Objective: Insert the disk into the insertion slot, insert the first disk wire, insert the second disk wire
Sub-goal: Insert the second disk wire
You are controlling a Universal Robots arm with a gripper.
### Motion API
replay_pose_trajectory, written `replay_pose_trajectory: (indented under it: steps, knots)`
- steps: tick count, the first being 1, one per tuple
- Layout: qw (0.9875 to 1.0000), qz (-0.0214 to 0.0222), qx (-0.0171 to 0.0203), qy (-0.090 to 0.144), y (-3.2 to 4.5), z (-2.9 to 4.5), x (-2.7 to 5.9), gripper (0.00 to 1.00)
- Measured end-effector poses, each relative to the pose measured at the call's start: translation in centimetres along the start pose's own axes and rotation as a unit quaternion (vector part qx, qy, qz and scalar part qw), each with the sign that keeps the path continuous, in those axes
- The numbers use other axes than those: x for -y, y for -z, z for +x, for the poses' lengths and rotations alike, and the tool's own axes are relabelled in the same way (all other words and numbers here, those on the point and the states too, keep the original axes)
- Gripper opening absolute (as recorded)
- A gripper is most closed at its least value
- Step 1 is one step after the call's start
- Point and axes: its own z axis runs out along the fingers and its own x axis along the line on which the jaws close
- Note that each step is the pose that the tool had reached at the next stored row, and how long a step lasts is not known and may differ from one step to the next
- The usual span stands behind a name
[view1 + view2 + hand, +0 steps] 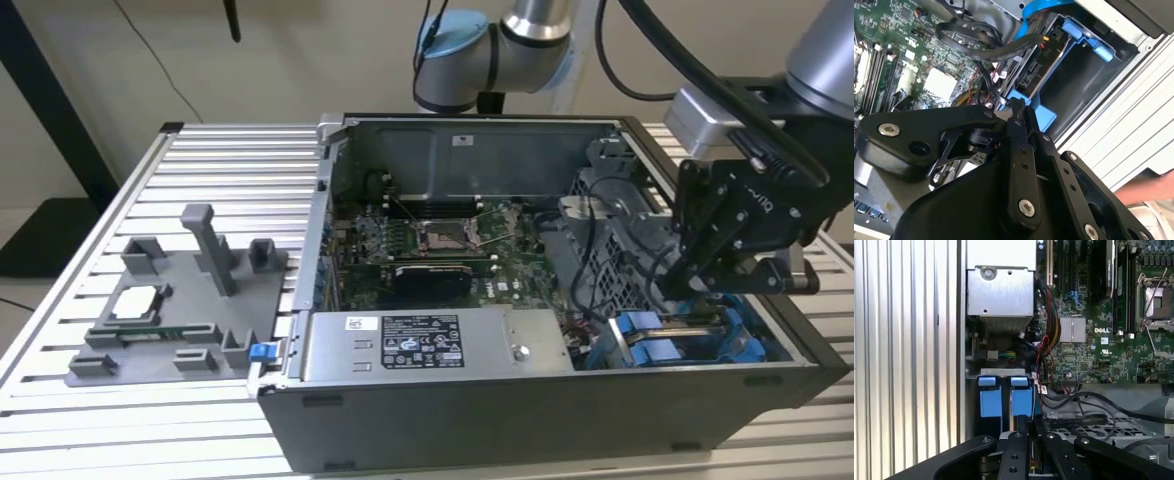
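End effector (714, 285) looks pinched closed over the insertion slot (694, 335) at the case's (534, 420) corner near the surface's front edge. Disk (1046, 70) seems seated already, so I'd say wire-plugging stage; needs careful alignment.

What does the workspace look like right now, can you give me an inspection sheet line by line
Surface: ribbed aluminium table carrying an open computer case.
Job's things: disk in its blue carrier sits in the insertion slot at the case's corner.
Clutter: grey fixture block holding a processor chip, on the exterior view's left.
Grippers: pincer lowered at the slot, fingers close together by the blue frame.
Cables: black wires looping over the motherboard toward the disk.
Surroundings: pale wall; a person's hand at the table edge.
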Motion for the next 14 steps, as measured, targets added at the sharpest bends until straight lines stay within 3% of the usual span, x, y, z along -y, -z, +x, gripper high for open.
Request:
replay_pose_trajectory:
  steps: [14]
  knots:
    - [1.0000,0.0000,0.0001,0.000,-0.23,0.01,0.09,0.00]
